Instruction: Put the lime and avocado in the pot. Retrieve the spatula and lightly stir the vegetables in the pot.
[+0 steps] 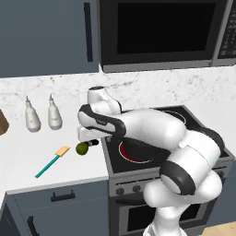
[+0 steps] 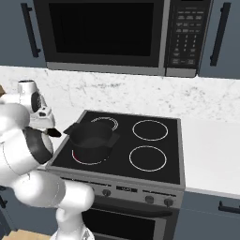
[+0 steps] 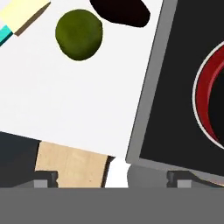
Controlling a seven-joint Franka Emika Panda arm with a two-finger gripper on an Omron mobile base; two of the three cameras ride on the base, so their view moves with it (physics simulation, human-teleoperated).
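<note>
Here the gripper (image 3: 111, 178), apparently parted with nothing between its tips, hovers above the counter with the lime (image 3: 79, 34) ahead and the dark avocado (image 3: 120, 12) just beyond; the small, firm lime may roll, so pinch across its middle.

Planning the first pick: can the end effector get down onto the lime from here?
Probably yes. The lime lies bare on the white counter, beside the avocado and spatula; nothing covers it, and the end effector hangs just above.
</note>
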